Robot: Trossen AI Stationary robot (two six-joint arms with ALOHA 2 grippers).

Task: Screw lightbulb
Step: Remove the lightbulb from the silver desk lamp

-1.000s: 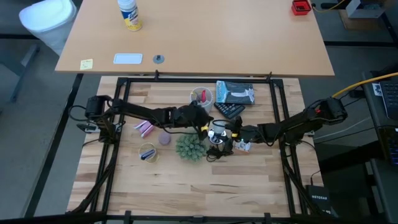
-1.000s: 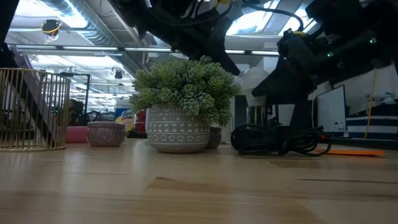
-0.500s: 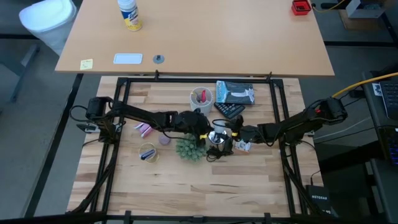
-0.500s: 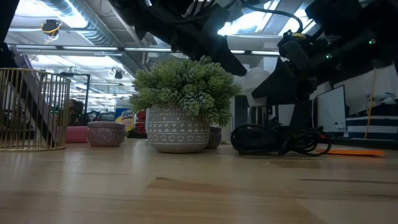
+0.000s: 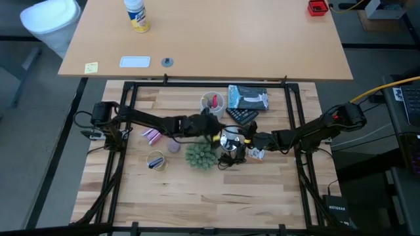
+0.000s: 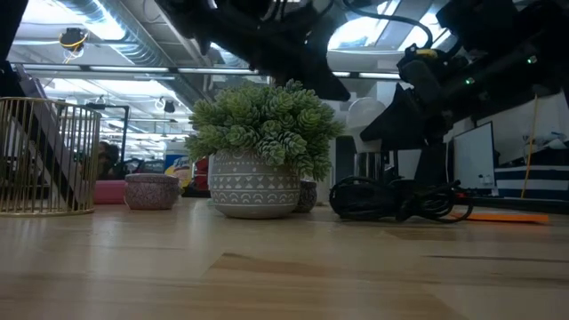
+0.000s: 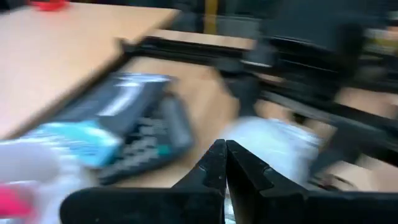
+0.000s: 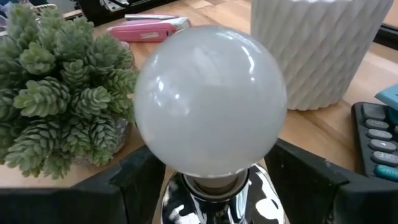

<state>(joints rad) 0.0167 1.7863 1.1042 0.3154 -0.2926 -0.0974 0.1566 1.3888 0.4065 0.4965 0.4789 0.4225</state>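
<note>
Right gripper (image 8: 211,177) has its fingers spread wide on either side of the silver socket (image 8: 214,199), without pinching the lightbulb (image 8: 210,99) seated in it. Beside stand a potted succulent (image 8: 59,93) and a ribbed white cup (image 8: 320,43). Left gripper (image 7: 225,163), fingers pressed together, hovers near the calculator (image 7: 146,140), probably; no writing is readable.

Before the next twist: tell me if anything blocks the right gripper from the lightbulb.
Nothing visible does. The lightbulb sits in the silver socket, directly between the open right gripper's fingers; the plant stands off to one side.
</note>
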